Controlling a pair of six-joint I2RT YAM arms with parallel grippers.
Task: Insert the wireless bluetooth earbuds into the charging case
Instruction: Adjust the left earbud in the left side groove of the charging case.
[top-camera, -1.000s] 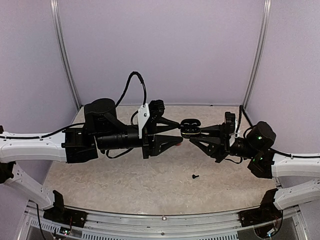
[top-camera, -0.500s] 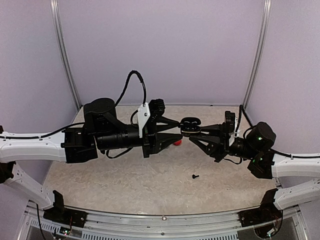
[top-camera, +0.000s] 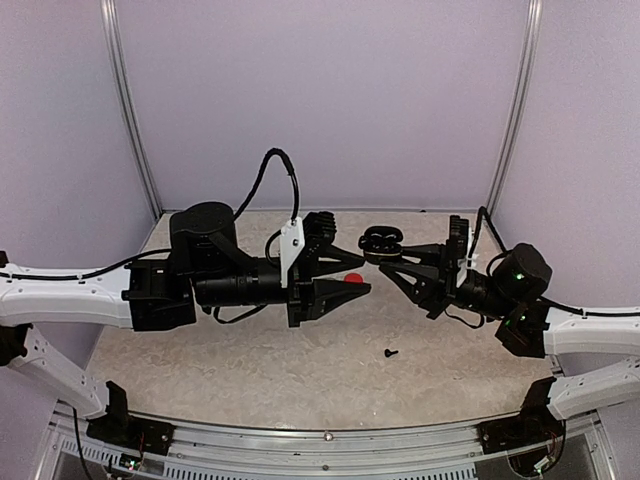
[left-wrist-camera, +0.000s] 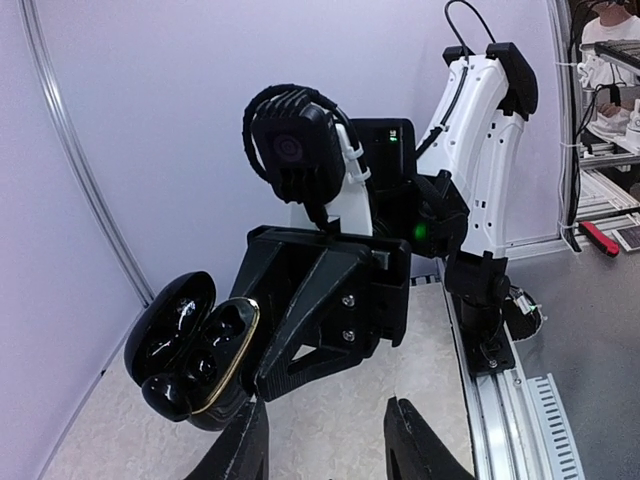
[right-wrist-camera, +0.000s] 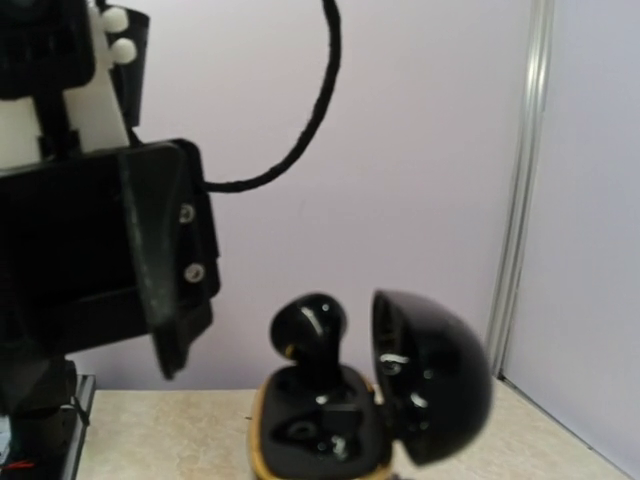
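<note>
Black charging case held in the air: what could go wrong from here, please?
The glossy black earbud stands high in the open gold-rimmed black charging case, not seated; it could drop out, or the lid could jam on it. The open left gripper is close to the right gripper; they might collide.

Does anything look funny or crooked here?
Yes. In the open charging case held by the right end effector, one black earbud pokes up high, not pushed down into its pocket. Another tiny black earbud lies all alone on the table.
</note>
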